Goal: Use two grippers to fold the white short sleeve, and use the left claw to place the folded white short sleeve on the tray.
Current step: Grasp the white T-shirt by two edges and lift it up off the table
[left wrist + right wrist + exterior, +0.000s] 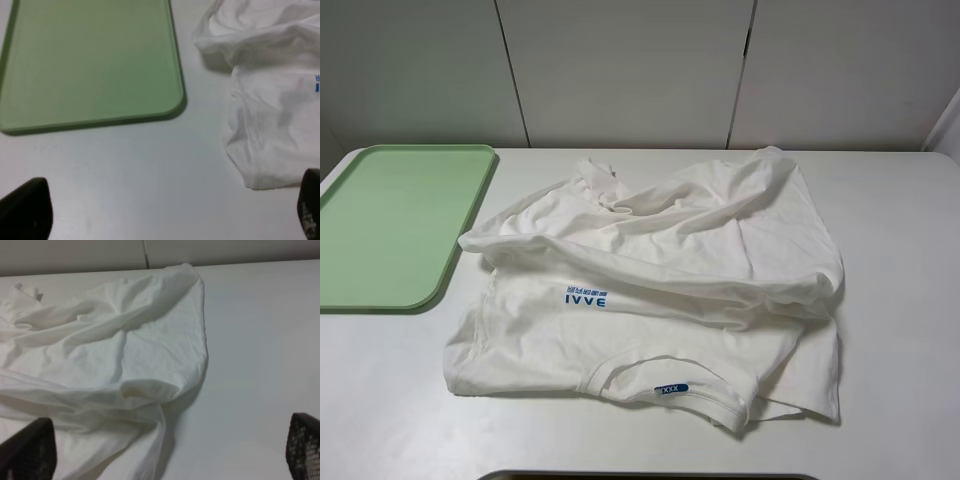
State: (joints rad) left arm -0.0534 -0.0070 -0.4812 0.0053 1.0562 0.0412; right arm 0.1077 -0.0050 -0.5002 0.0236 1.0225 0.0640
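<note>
The white short sleeve shirt [660,270] lies rumpled in the middle of the table, its far part folded over the near part, with the collar and a blue size tag toward the front edge. The green tray [390,225] sits at the far left. Neither gripper shows in the exterior high view. In the left wrist view my left gripper [167,215] is open and empty above bare table, between the tray [90,60] and the shirt's left edge [270,100]. In the right wrist view my right gripper [165,450] is open and empty over the shirt's right part [110,355].
The table [900,330] is white, with a panelled white wall behind it. Bare tabletop lies to the right of the shirt and between the shirt and the tray. A dark edge shows at the table's front.
</note>
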